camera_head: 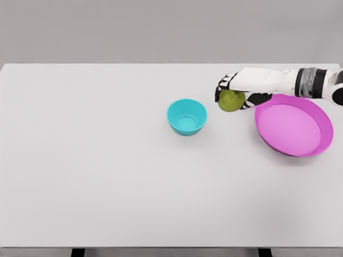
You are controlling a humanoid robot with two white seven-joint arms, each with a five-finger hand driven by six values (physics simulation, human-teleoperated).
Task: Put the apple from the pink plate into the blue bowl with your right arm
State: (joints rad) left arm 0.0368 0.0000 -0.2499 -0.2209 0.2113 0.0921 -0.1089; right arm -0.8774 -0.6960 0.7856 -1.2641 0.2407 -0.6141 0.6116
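I am working from a single head view, so no second view is overlapping it. The camera is sitting above the near edge of the white table and looking steeply down and forward across it. It is standing far enough back that the whole tabletop is fitting in frame, far edge included, with grey wall showing above. The right arm is entering from the right edge. The blue bowl is lying near centre.

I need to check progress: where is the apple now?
In the head view the apple is held in the right hand, right of centre, between the bowl and the plate.
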